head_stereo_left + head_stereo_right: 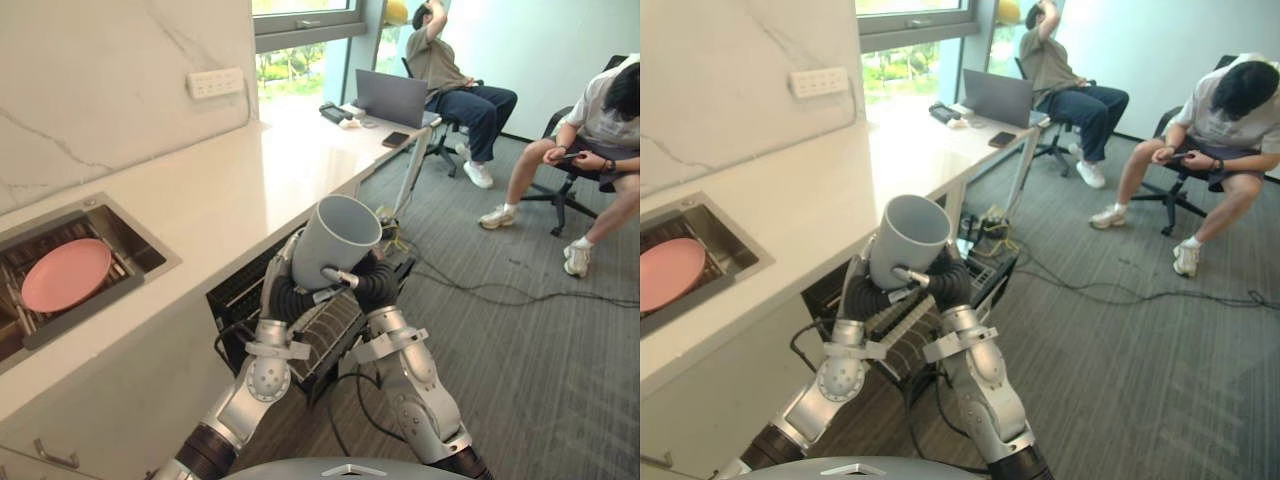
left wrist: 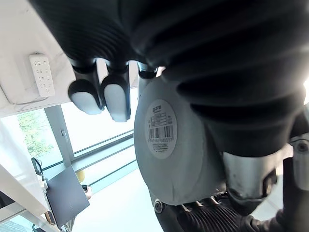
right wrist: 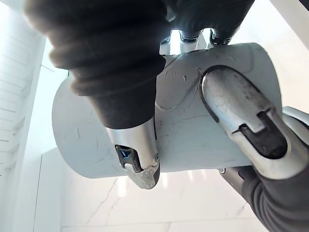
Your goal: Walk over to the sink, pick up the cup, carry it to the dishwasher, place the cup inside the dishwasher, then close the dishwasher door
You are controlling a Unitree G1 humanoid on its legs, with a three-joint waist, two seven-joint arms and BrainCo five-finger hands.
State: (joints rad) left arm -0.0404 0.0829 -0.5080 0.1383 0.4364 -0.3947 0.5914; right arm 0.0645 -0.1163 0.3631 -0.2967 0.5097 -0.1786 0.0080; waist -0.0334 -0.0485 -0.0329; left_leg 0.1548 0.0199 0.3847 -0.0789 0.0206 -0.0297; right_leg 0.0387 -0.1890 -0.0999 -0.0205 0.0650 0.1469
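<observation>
Cup (image 1: 335,238) hovering over open dishwasher rack (image 1: 335,325), long axis tilting, mouth up and away; left hand (image 1: 283,282) and right hand (image 1: 375,283) both clasping its lower wall, left hand nearer rack.

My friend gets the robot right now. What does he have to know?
Left hand: shut on the cup, fingers along its side.
Right hand: shut on the cup too, with the thumb pressed on its wall.
The cup is tilted, mouth up and away from the robot, and is held in the air over the dishwasher, which is open under the counter.
The sink is off to the robot's left, with a pink plate in it.
Done: the cup is picked up and brought to the dishwasher.
Left: lower the cup inside, let go, close the door.
</observation>
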